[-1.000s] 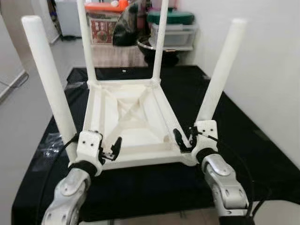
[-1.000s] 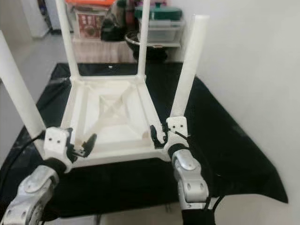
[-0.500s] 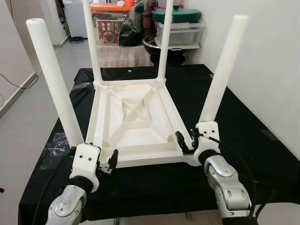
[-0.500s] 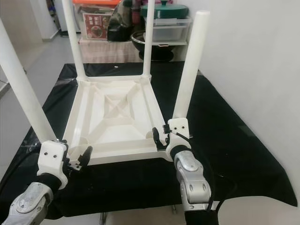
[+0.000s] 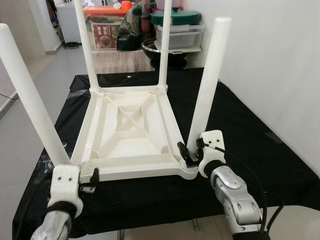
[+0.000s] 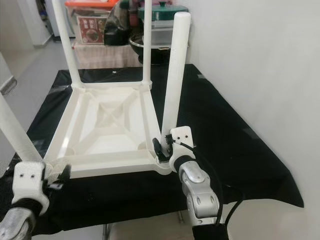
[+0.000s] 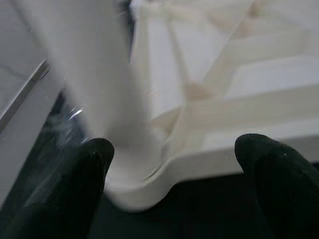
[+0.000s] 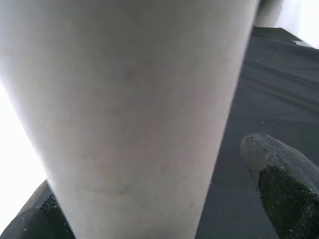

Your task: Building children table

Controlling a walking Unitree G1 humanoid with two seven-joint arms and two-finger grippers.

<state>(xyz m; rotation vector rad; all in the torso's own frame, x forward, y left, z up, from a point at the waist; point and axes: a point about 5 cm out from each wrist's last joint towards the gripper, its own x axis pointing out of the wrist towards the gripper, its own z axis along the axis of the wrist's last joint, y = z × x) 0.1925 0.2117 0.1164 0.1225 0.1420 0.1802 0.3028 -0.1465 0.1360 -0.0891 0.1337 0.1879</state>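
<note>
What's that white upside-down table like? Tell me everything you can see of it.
The white table looks like plastic. It lies top-down on a black cloth, its ribbed underside with a cross brace facing up. Four round legs stand upright at the corners. The right gripper sits at the base of the near right leg; the left gripper is at the near left corner, fingers apart.

Black-draped table — an upturned white children's table rests on it.

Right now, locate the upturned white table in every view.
Left eye view: upturned white table at centre, legs up.
Right eye view: left of centre.
Left wrist view: its near-left leg and corner, close up.
Right wrist view: its near-right leg, very close.
Shared landmark: black cloth underneath.
</note>
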